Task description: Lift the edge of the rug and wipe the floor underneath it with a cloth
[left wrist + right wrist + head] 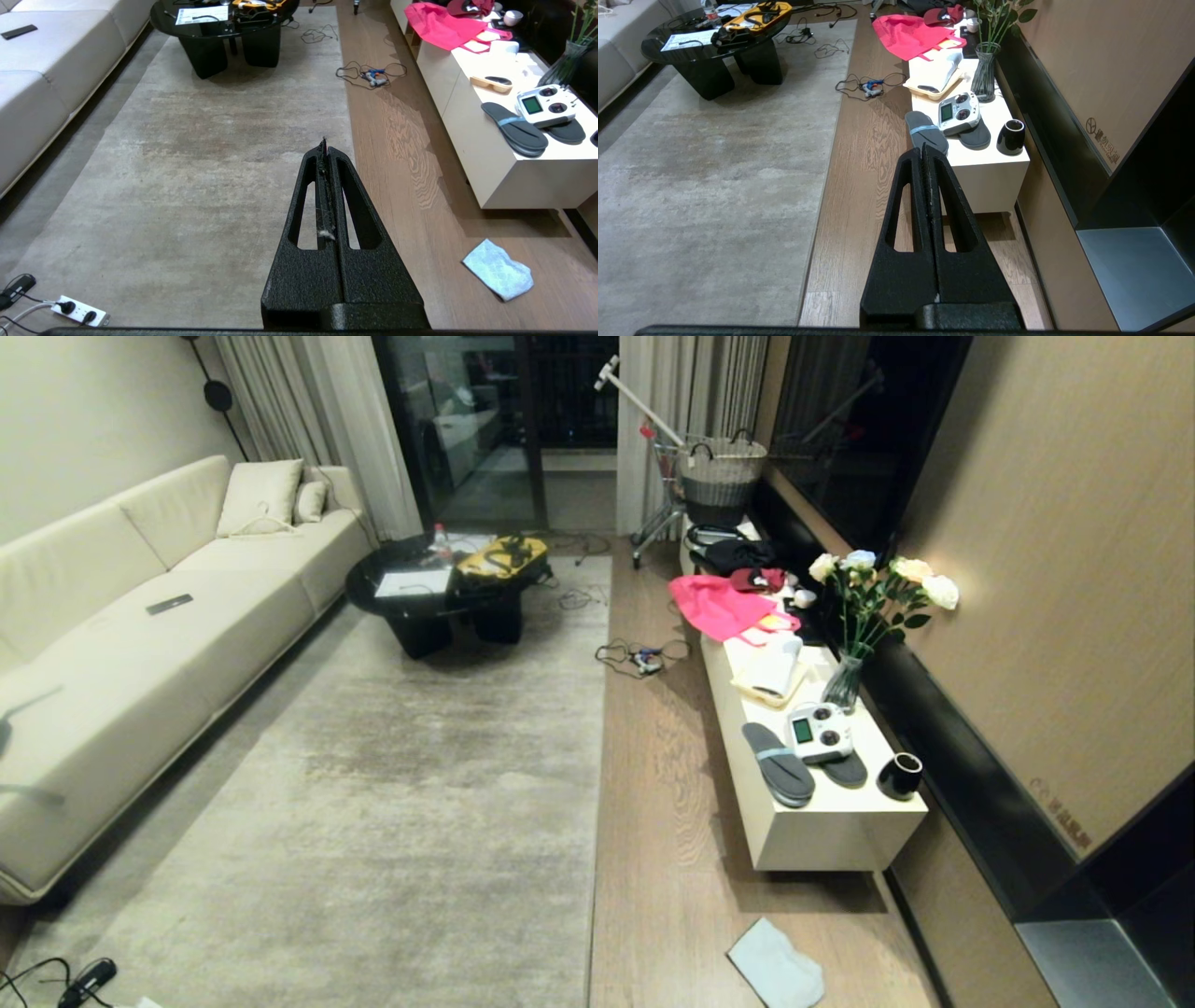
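The head view looks forward and down from high up, along the rug (pixel 373 803) toward the coffee table (pixel 439 597). Each wrist view sits lower, behind its own closed fingers, facing the same way. The left wrist view centres on the rug edge (pixel 348 121); the right, on the floor (pixel 859 154) and white cabinet (pixel 985 177). All three share the slippers (pixel 780 763).

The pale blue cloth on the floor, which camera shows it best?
The left wrist view: the cloth lies whole and unobstructed on the wooden floor. The head view cuts it off at the bottom edge. The right wrist view doesn't show it.
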Robot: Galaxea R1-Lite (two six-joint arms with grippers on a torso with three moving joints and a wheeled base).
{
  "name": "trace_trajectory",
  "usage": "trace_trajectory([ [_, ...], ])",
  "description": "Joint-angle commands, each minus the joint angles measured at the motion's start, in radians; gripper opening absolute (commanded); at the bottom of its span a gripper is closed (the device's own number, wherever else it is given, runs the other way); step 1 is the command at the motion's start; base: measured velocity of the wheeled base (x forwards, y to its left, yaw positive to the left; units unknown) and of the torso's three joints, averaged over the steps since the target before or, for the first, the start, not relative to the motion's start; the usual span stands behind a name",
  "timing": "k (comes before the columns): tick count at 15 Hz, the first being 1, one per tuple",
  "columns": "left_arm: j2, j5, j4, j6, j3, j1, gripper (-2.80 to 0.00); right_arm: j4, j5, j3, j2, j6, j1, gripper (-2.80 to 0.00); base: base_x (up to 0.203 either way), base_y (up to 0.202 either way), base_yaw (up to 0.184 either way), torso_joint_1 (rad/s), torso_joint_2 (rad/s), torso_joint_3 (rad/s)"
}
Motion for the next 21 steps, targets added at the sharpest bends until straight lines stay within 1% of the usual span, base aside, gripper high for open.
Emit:
trace_trajectory([
  [1, 0.000, 0.000, 0.000, 0.000, 0.000, 0.000, -2.80, -0.001, -0.001, 0.000, 0.001, 0.000, 0.000, -2.80, 0.000, 0.000, 0.000, 0.000, 0.00, 0.000],
  [21, 0.000, 0.000, 0.000, 0.000, 0.000, 0.000, -2.80, -0.001, -0.002, 0.000, 0.001, 0.000, 0.000, -2.80, 0.000, 0.000, 0.000, 0.000, 0.00, 0.000],
])
